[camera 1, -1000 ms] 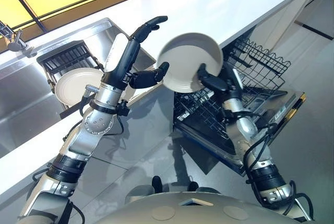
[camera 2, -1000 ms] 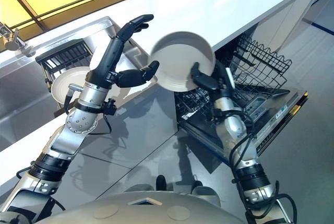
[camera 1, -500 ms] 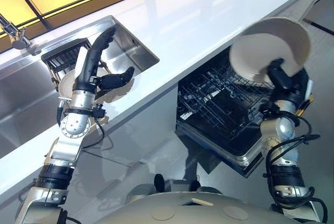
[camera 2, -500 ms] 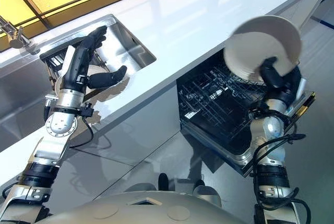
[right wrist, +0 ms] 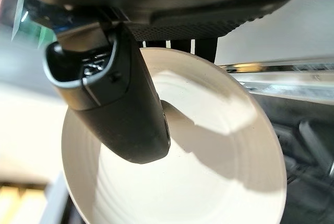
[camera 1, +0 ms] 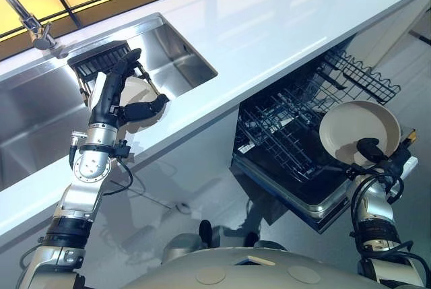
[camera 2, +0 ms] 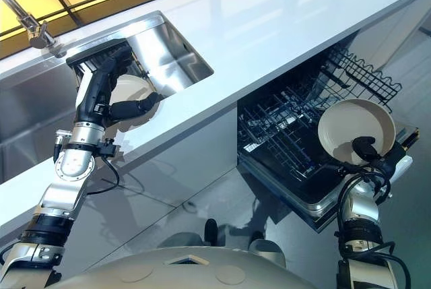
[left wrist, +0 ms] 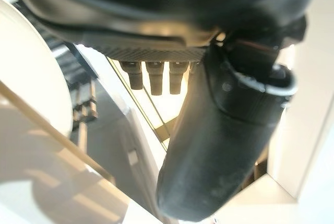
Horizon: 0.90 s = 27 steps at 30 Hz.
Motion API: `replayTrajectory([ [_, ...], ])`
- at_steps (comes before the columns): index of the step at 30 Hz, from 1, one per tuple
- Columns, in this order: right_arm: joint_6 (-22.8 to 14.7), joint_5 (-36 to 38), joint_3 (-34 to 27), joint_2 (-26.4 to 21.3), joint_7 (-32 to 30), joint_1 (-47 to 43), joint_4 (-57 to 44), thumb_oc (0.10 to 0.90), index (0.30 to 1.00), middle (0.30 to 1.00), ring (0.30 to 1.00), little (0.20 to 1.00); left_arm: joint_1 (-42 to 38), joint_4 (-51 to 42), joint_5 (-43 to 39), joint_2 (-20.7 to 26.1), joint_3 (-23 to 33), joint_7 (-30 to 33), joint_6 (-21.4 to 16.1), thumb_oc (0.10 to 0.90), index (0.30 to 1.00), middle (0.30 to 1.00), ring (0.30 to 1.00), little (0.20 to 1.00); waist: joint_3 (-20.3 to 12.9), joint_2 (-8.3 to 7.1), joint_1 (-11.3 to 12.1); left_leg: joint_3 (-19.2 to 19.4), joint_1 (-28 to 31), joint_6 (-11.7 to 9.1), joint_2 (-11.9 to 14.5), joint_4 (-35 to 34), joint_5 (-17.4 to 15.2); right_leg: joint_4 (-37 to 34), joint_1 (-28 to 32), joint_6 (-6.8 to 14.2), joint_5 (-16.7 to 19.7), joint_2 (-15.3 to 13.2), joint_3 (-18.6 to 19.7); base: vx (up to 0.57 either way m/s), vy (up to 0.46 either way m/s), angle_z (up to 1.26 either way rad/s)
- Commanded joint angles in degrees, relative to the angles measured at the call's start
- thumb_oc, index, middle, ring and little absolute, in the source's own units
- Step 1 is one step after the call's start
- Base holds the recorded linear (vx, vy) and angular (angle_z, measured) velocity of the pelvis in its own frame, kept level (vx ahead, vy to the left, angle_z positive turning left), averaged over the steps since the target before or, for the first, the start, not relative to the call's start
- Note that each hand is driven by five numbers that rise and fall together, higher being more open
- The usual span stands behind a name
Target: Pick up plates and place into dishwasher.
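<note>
Left eye view: a long white worktop (camera 1: 283, 26) runs diagonally from the lower left to the upper right of the frame, with a steel sink (camera 1: 40, 114) sunk into it at the upper left. Under the worktop, right of centre, the dishwasher (camera 1: 303, 174) stands open with its black wire rack (camera 1: 296, 127) pulled out. At the right edge the right hand (camera 1: 374, 150) holds a white plate (camera 1: 357, 129) tilted over the rack, thumb pressed on its face and fingers curled behind its rim. At the sink, the left hand (camera 1: 121, 97) hovers with fingers straight and thumb spread, beside a second white plate (camera 1: 138, 90) leaning in a dark dish rack (camera 1: 97, 67).
</note>
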Motion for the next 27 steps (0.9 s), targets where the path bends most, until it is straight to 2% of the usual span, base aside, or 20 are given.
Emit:
replayTrajectory([
  [1, -2.15, -10.99, 1.17, -10.4, -1.47, -8.13, -3.08, 0.1, 0.3, 0.3, 0.3, 0.2, -4.67, -3.54, -3.3, 2.68, 4.82, 1.95, -6.75, 0.8, 0.9, 0.9, 0.9, 0.9, -2.89, 0.36, 1.94, 0.49, 2.81, -1.7, 0.14, 0.69, -7.48, 8.97, -3.08, 0.19, -7.82, 1.86, -0.73, 0.06, 0.002, 0.33],
  [5, 0.49, -16.15, 2.13, -12.71, -2.24, -10.13, -2.59, 0.1, 0.3, 0.3, 0.3, 0.2, -3.93, -3.79, -2.75, 2.66, 5.33, 1.04, -6.85, 0.8, 0.9, 0.9, 0.9, 0.9, -2.36, 0.71, 2.88, -0.65, 2.5, -1.94, -0.02, 0.72, -7.18, 9.45, -3.01, 0.11, -8.08, 1.51, -1.63, 0.08, 0.006, 0.27],
  [10, 5.68, -24.59, 3.29, -17.09, -3.39, -13.79, -1.37, 0.1, 0.3, 0.3, 0.3, 0.2, -2.94, -4.8, -3.97, 3.35, 6.27, -0.57, -5.75, 0.8, 0.9, 0.9, 0.9, 0.9, -1.8, 0.99, 4.12, -1.65, 2.07, -2.36, 0.0, 0.9, -6.68, 9.64, -2.71, 0.07, -8.17, 1.17, -2.79, 0.09, 0.011, 0.22],
  [15, 10.56, -36.92, 5.79, -22.52, -1.48, -16.97, 0.3, 0.1, 0.3, 0.3, 0.3, 0.2, -1.83, -5.7, -5.56, 4.06, 7.53, -1.86, -5.38, 0.8, 0.9, 0.9, 0.9, 0.9, -0.71, 0.94, 5.41, -3.01, 0.28, -2.61, -0.08, 2.4, -6.18, 10.81, -3.72, -0.11, -8.3, 0.89, -3.09, 0.06, 0.004, 0.19],
  [21, 12.64, -42.63, 8.64, -26.08, 2.35, -17.65, 3.69, 0.1, 0.3, 0.3, 0.3, 0.2, -0.21, -6.75, -6.84, 4.37, 8.39, -3.42, -6.16, 0.8, 0.9, 0.9, 0.9, 0.9, 0.48, 0.85, 6.27, -4.07, -1.36, -2.7, -0.39, 3.65, -5.59, 11.0, -4.59, -0.24, -7.79, 0.94, -2.88, 0.06, -0.008, 0.16],
  [27, 16.39, -45.88, 13.97, -26.41, 7.22, -20.36, 9.41, 0.1, 0.3, 0.3, 0.3, 0.2, 0.02, -7.01, -6.87, 3.88, 7.07, -2.71, -6.85, 0.8, 0.9, 0.9, 0.9, 0.9, 1.69, 1.34, 6.91, -4.87, -2.98, -2.91, -0.69, 4.93, -5.09, 10.79, -5.53, -0.26, -6.99, 0.73, -2.54, 0.03, 0.006, 0.09],
])
